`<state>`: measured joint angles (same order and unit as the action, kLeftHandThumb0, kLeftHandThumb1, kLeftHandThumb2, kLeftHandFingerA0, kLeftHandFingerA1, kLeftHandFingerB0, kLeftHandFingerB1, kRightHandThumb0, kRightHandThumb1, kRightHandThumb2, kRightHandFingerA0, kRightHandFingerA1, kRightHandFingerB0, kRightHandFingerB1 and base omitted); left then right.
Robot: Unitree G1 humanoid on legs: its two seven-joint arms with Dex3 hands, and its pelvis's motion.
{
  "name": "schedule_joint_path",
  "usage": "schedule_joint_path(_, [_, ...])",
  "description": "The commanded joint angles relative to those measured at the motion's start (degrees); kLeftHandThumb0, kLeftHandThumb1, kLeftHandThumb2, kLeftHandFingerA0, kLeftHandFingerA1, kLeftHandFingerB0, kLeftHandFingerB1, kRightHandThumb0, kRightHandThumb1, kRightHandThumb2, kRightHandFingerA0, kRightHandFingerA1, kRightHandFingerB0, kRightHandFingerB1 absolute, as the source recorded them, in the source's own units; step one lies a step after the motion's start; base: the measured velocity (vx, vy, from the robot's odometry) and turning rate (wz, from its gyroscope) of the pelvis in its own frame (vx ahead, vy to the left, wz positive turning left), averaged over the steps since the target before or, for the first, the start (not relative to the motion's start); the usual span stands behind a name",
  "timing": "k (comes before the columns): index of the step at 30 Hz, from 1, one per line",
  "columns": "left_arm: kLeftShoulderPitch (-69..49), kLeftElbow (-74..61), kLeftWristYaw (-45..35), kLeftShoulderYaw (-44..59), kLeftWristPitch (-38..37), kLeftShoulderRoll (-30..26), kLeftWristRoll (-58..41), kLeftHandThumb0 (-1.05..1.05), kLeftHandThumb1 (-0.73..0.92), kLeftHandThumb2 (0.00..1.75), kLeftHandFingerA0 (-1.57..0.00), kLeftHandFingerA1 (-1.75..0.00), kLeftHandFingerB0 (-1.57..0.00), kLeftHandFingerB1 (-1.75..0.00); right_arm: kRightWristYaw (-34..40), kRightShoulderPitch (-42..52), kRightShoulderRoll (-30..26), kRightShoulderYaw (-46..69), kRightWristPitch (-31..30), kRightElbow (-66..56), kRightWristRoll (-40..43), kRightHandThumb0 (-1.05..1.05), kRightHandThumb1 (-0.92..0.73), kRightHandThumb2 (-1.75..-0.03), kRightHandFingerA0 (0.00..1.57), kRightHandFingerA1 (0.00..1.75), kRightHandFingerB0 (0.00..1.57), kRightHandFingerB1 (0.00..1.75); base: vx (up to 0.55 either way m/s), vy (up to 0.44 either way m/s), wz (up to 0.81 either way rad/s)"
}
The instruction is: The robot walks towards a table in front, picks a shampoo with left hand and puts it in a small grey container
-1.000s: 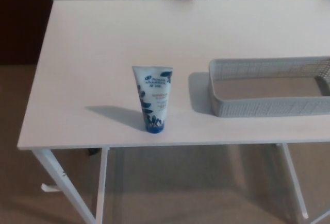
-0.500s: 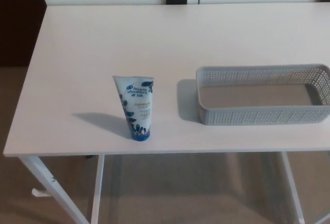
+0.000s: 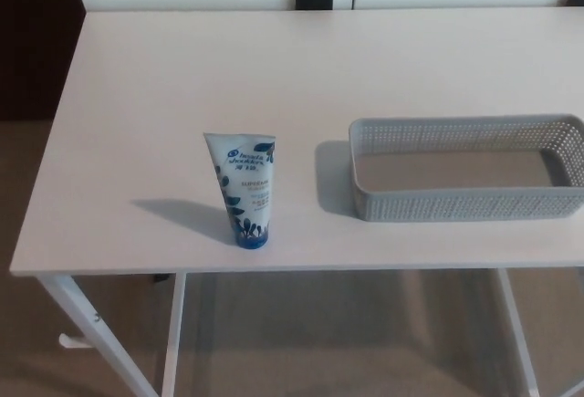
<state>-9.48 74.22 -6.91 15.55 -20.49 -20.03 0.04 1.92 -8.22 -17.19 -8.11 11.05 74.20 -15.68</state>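
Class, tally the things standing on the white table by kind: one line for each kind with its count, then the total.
Shampoo tube: 1
Grey basket: 1
Total: 2

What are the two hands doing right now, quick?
Left hand: not in view.
Right hand: not in view.
The shampoo tube stands unheld on the table, left of the grey container.
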Motion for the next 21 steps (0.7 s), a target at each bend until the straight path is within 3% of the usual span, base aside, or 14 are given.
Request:
schedule_joint_path(1, [-0.32,-5.56,-4.90,5.40,-4.60,1.52,-7.83,-0.41,0.50,0.63,-0.13,-0.36,-0.12,-0.31,-0.47,-0.63,-1.04,0.61,-0.68,0.12,0.27,-0.28,-0.64,-0.58,0.78,0.49,0.58,0.41,0.00,0.000,0.00])
schedule_joint_path(2, [-0.57,-12.72,-10.08,10.73,-7.84,3.36,-15.61,-0.41,0.50,0.63,-0.13,-0.36,-0.12,-0.31,-0.45,-1.36,-0.95,1.41,-1.09,0.22,1.03,-0.28,-0.64,-0.58,0.78,0.49,0.58,0.41,0.00,0.000,0.00])
schedule_joint_path(4, [-2.58,-25.57,-9.67,11.24,-6.62,3.92,-17.27,-0.48,0.48,0.64,-0.14,-0.35,-0.14,-0.33,-0.47,-2.45,-1.54,1.55,-1.22,0.19,0.98,-0.27,-0.65,-0.59,0.79,0.49,0.58,0.41,0.00,0.000,0.00])
schedule_joint_path(7, [-3.74,-30.48,-9.63,11.94,-4.73,4.48,-17.28,-0.48,0.48,0.64,-0.14,-0.35,-0.14,-0.33,-0.41,-2.63,-1.55,1.66,-1.24,0.23,1.01,-0.27,-0.65,-0.59,0.79,0.49,0.58,0.41,0.00,0.000,0.00])
schedule_joint_path(8, [-5.18,-39.27,-9.55,12.47,-2.82,4.23,-19.42,-0.44,0.47,0.62,-0.13,-0.33,-0.12,-0.32,-0.70,-2.64,-1.70,1.95,-1.52,0.29,1.28,-0.28,-0.64,-0.59,0.74,0.48,0.58,0.41,0.00,0.000,0.00])
schedule_joint_path(9, [-6.85,-54.65,-8.64,13.33,0.31,2.90,-22.70,-0.23,0.48,0.94,0.00,-0.51,0.00,-0.49,-0.96,-2.84,-1.78,2.21,-1.96,0.42,1.51,-0.28,-0.66,-0.59,0.74,0.47,0.58,0.41,0.00,0.000,0.00])
schedule_joint_path(10, [-7.25,-63.02,-7.58,13.87,2.21,1.74,-23.92,-0.23,0.48,0.94,0.00,-0.51,0.00,-0.49,-0.92,-3.08,-1.69,2.18,-2.12,0.53,1.42,-0.28,-0.66,-0.59,0.74,0.47,0.58,0.41,0.00,0.000,0.00])
schedule_joint_path(11, [-7.05,-65.83,-7.20,14.11,3.15,1.09,-24.01,-0.32,0.50,0.61,-0.10,-0.22,-0.09,-0.35,-0.89,-3.10,-1.69,2.10,-2.11,0.53,1.32,-0.29,-0.66,-0.59,0.75,0.47,0.58,0.41,0.00,0.000,0.00])
schedule_joint_path(12, [-6.43,-69.17,-6.55,14.33,4.26,-0.12,-23.33,-0.28,0.53,0.59,-0.07,-0.25,-0.07,-0.30,-0.95,-3.04,-1.77,2.05,-2.08,0.52,1.26,-0.29,-0.66,-0.59,0.75,0.47,0.58,0.41,0.00,0.000,0.00])
schedule_joint_path(13, [-5.39,-71.19,-6.42,14.55,4.28,-1.53,-22.32,-0.31,0.49,0.69,-0.05,-0.23,-0.04,-0.26,-1.01,-3.07,-1.69,1.96,-2.06,0.54,1.19,-0.29,-0.66,-0.60,0.73,0.47,0.59,0.42,0.00,0.000,0.00])
schedule_joint_path(17, [0.33,-73.93,-9.33,13.27,6.16,-4.15,-23.57,-0.32,0.44,0.77,0.00,-0.21,-0.01,-0.26,-0.71,-2.92,-1.24,2.15,-2.03,0.70,1.39,-0.27,-0.68,-0.60,0.74,0.46,0.59,0.41,0.00,0.000,0.00])
schedule_joint_path(21, [4.31,-72.38,-10.97,11.78,6.83,-5.55,-21.31,-0.34,0.41,0.74,0.00,-0.21,-0.01,-0.26,-0.74,-3.16,-0.72,2.14,-2.58,0.75,1.41,-0.30,-0.65,-0.59,0.75,0.46,0.58,0.41,0.00,0.000,0.00])
